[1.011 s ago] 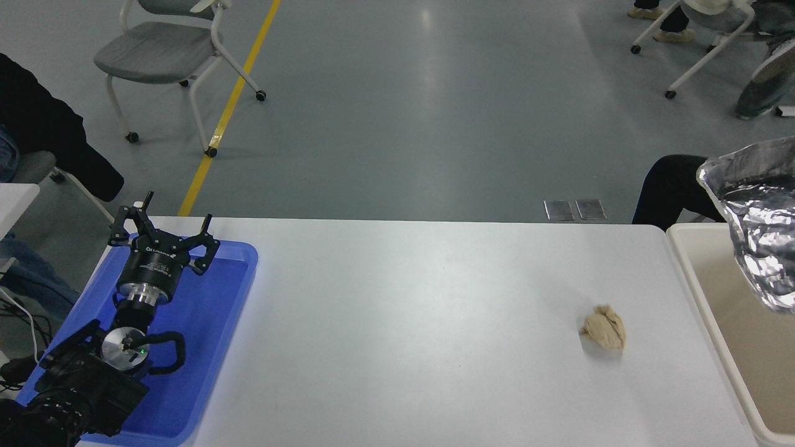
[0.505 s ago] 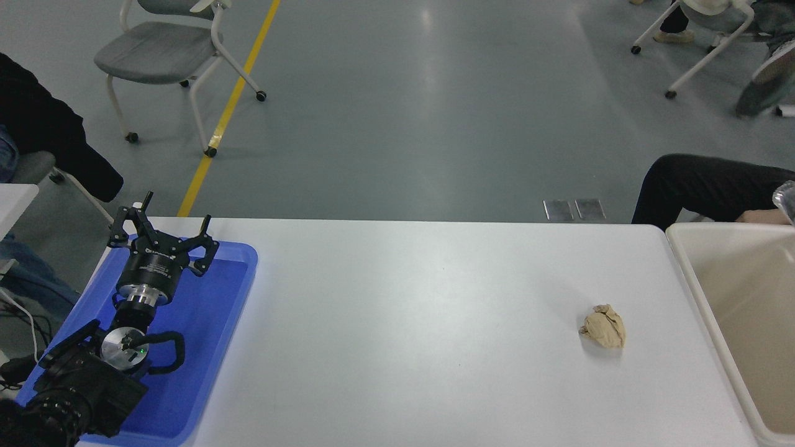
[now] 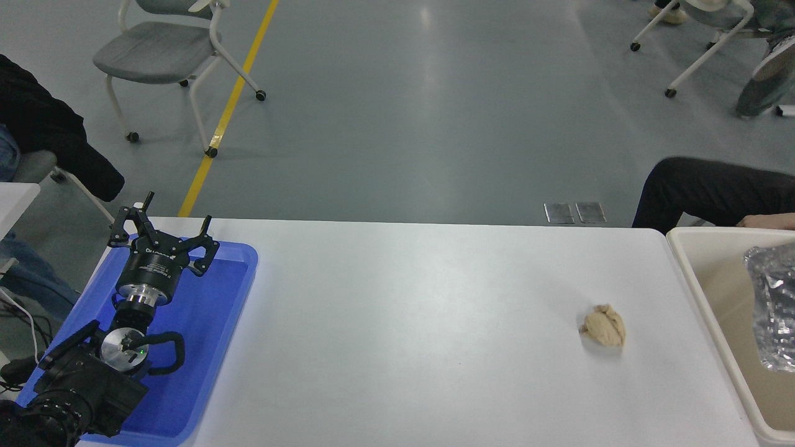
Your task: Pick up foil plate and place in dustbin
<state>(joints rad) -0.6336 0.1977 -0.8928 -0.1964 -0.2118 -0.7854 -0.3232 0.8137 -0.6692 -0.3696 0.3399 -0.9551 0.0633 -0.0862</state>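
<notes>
The foil plate is a crinkled silver tray at the picture's right edge, inside the beige dustbin and partly cut off by the frame. The dustbin stands against the table's right end. My left gripper is parked over the blue tray at the lower left, its fingers spread open and empty. My right arm and gripper are out of view.
A flat blue tray lies at the table's left under the left arm. A crumpled tan paper ball lies on the white table near the dustbin. A person's leg and hand are behind the dustbin.
The foil plate hung high over the dustbin a second ago, went nearly out of view, and now shows lower, inside the dustbin. The left arm has not moved.
</notes>
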